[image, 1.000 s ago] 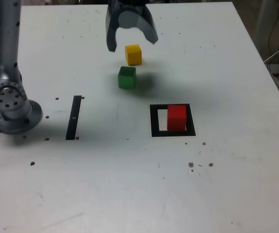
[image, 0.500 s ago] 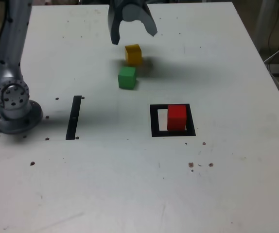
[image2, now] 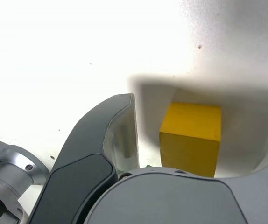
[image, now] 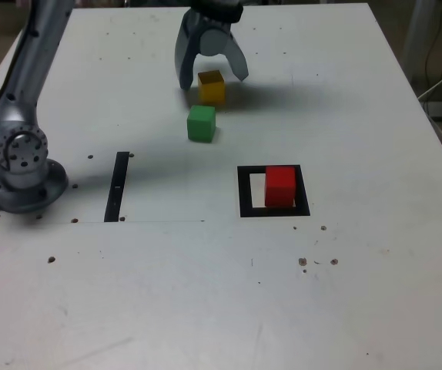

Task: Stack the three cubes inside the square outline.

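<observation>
1. We have the gripper (image: 213, 77) wide open, holding nothing, its fingers around the yellow cube (image: 212, 89) near the worktop's (image: 167, 285) far edge.
2. Our green cube (image: 202, 124) sits just beside the yellow one, farther from that edge.
3. We see the red cube (image: 280, 187) inside the square outline (image: 245, 202), toward the exterior view's right, overlapping its right-hand border.
</observation>
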Robot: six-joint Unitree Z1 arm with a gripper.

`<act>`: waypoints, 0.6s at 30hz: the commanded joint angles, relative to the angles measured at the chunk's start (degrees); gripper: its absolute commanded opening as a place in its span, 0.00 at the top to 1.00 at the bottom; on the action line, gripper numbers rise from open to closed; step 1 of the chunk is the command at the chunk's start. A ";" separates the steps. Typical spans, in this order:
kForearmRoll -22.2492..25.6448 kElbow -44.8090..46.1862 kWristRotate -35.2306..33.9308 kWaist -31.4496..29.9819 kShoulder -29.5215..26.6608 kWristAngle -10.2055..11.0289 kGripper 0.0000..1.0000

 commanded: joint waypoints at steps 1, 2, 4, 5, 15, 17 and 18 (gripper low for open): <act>-0.04 0.03 0.24 0.06 0.24 -0.40 0.09; -0.01 0.02 0.27 0.07 0.35 -0.58 0.11; -0.03 0.07 0.30 0.09 0.72 -0.95 0.17; -0.05 0.11 0.27 0.09 0.95 -1.10 0.20; -0.50 -0.02 -0.62 -0.49 2.24 -0.80 0.66; -0.48 -0.18 -0.62 -0.74 2.07 -0.80 0.67; -0.43 -0.20 -0.62 -0.80 2.03 -0.84 0.68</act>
